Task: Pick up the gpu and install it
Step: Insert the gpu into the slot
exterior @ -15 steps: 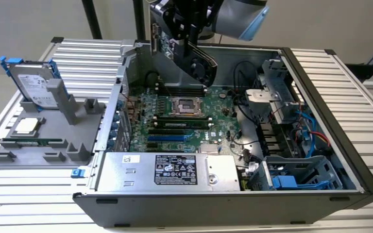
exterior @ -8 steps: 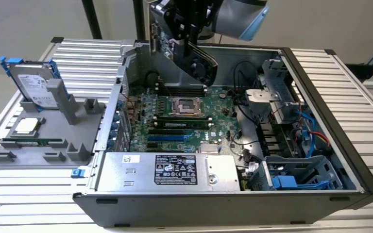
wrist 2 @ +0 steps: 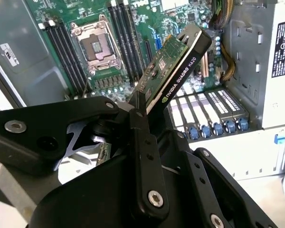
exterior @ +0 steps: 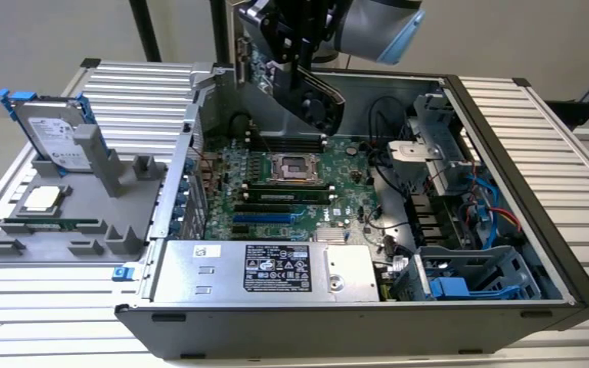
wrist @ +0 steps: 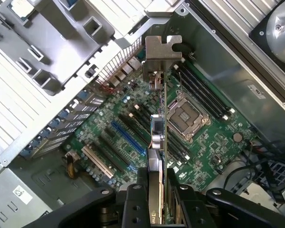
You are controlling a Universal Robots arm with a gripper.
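As we hold the gpu clamped in the gripper's fingers over the motherboard | we judge it light, stiff, fragile | grip flat faces, not contacts

I see an open computer case lying across the middle of the slatted worktop. A green motherboard covers its floor, with a processor socket mid-board and black memory slots just beside it. A silver power supply lies along one case wall. At the worktop's edge on the exterior view's left, a grey holder carries an upright hard drive, a processor chip and a memory stick.
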